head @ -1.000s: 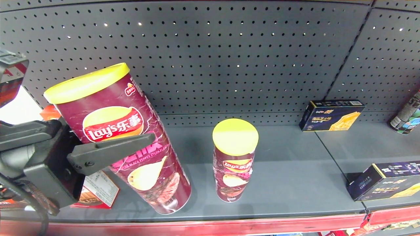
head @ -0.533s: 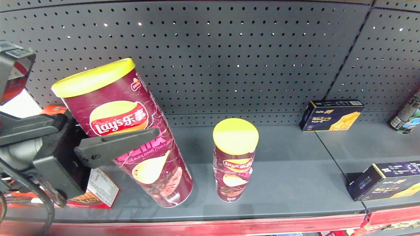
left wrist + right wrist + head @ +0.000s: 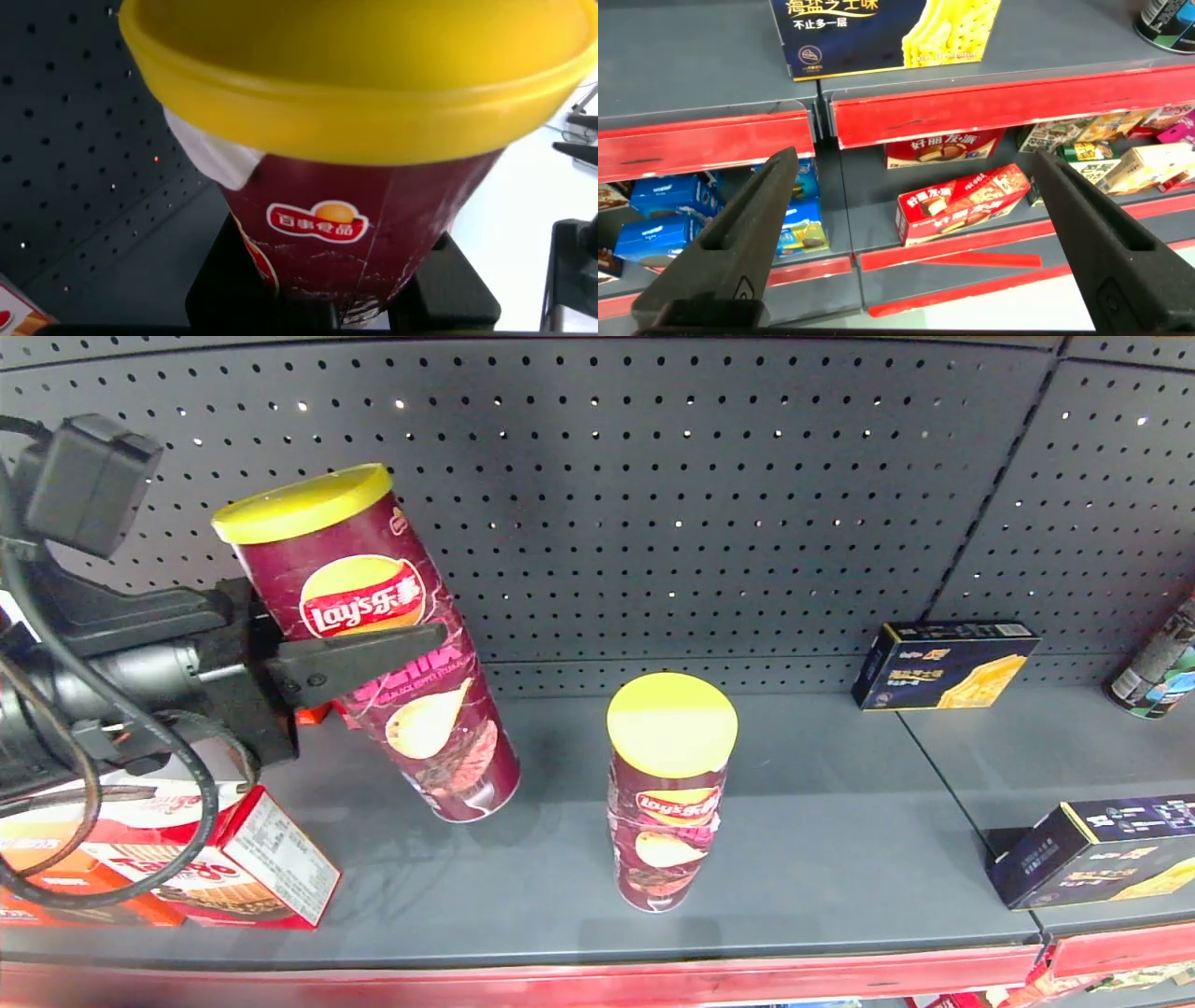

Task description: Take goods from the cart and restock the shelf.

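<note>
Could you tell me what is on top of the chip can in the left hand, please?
A yellow lid caps the held chip can; its contents are hidden beneath the lid.

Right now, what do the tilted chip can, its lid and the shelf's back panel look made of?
Tilted can: likely a paperboard tube with a glossy printed wrap; the print shows highlights, and a white paper-like edge sits under the rim in the left wrist view.
Lid: yellow plastic, smooth, semi-matte, with a moulded lip.
Back panel: probably painted steel, matte grey, punched with regular holes.
</note>
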`<state>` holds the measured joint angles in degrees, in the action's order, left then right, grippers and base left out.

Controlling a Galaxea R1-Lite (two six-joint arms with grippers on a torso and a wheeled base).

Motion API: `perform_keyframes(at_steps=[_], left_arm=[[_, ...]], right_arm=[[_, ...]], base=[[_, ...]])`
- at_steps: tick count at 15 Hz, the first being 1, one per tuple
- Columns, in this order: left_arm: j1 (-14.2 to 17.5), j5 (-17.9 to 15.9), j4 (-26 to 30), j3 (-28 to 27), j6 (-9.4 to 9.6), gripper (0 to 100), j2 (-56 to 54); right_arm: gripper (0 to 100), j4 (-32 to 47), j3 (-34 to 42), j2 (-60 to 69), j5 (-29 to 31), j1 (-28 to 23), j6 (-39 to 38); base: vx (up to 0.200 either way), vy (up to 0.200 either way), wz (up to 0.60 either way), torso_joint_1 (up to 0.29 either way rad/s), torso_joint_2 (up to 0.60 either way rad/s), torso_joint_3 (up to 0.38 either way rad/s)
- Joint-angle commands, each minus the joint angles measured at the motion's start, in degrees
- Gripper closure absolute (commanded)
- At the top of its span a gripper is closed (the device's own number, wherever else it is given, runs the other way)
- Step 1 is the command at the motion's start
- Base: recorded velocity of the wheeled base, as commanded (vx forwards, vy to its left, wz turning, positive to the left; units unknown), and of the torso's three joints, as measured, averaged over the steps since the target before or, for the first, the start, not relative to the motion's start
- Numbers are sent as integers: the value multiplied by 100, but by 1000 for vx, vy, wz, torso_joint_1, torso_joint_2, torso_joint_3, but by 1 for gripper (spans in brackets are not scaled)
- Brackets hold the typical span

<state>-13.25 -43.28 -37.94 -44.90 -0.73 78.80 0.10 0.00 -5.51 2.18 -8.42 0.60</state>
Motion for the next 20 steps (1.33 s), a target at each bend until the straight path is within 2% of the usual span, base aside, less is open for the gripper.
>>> perform_keyframes(at_steps=[1,2,4,5,6,7,9,10,11,12,13,15,20], left_arm=[[130,3,14,-265,-15,100,452],[218,-5,120,-581,3,100,645],[77,12,533,-907,20,100,821],[-81,56,480,-942,354,100,1173],[-72,65,384,-1003,548,100,1419],[-72,56,252,-1118,609,100,1656],[-195,21,243,-1540,592,100,1893],[-371,39,287,-1882,644,100,2219],[-415,39,278,-2005,724,100,2368],[-459,21,296,-2287,1014,100,2684],[-529,12,296,-2401,1137,100,2843],[-661,3,296,-2489,1172,100,3010],[-749,-14,261,-2621,1216,100,3352]], right_arm=[[0,-1,0,-29,2,-1,2],[0,8,0,-29,2,-1,2],[0,8,0,-29,2,-1,2],[0,8,0,-29,2,-1,2],[0,-1,0,-29,2,-1,2],[0,8,0,-29,2,-1,2],[0,8,0,-29,2,-1,2],[0,-1,0,-29,2,-1,2],[0,-1,0,-29,2,-1,2],[0,-1,0,-29,2,-1,2],[0,8,0,-29,2,-1,2],[0,8,0,-29,2,-1,2],[0,8,0,-29,2,-1,2]], base=[[0,0,0,0,0,0],[0,0,0,0,0,0],[0,0,0,0,0,0],[0,0,0,0,0,0],[0,0,0,0,0,0],[0,0,0,0,0,0],[0,0,0,0,0,0],[0,0,0,0,0,0],[0,0,0,0,0,0],[0,0,0,0,0,0],[0,0,0,0,0,0],[0,0,0,0,0,0],[0,0,0,0,0,0]])
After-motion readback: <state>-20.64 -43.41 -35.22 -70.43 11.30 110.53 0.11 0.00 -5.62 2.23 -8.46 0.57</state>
